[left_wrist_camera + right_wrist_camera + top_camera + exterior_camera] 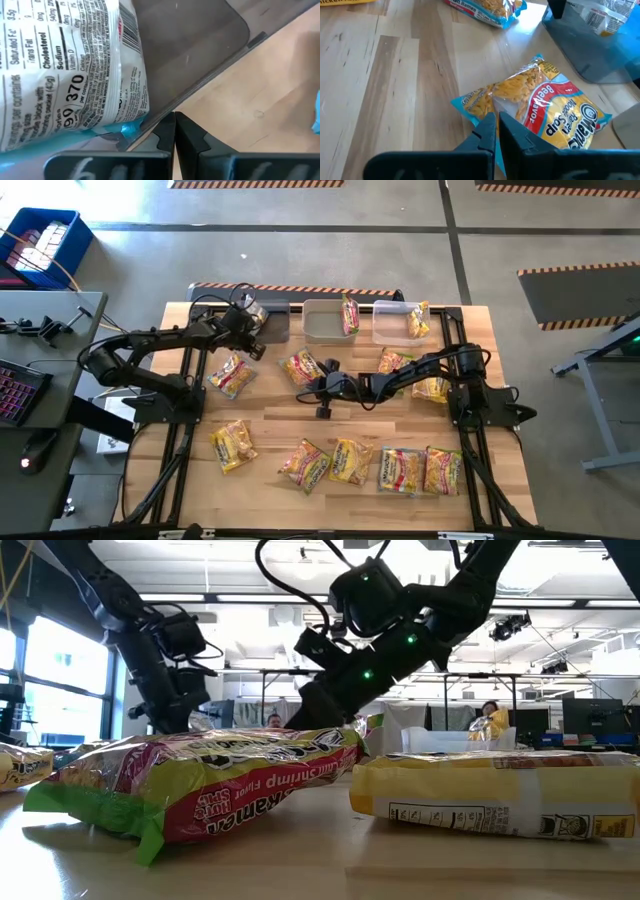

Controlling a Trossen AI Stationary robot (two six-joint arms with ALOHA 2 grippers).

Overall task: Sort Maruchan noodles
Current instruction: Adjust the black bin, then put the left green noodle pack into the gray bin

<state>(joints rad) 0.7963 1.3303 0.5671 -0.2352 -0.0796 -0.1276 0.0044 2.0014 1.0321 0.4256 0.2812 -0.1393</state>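
Note:
My left gripper point(250, 322) is over the dark grey bin point(274, 322) at the far left, shut beside a silvery-white packet point(65, 75) with its nutrition print up. My right gripper point(312, 383) is low at mid-table, shut at the edge of a yellow, blue-edged beef packet point(545, 110) that lies flat on the wood. Several more yellow packets lie flat on the table, such as one to the left point(232, 375) and a row along the near edge point(350, 462). My left gripper holds nothing; the silvery packet's blue-trimmed corner point(131, 129) is beside the shut fingers point(165, 135). The packet spreads back toward the wrist, over the bin's grey floor point(200, 40). A gap shows between the fingers and the packet. My right gripper comes slanting down from the table's right side. Its shut fingertips point(487, 127) are above the packet's near long edge point(482, 107), toward the blue end. The packet lies flat on the table.
A clear middle bin point(322, 325) holds a standing packet point(349, 315), and the right bin point(392, 325) holds another point(418, 320). Two packets point(432, 388) lie under my right arm. Bare wood shows between the mid-table packets and the near row.

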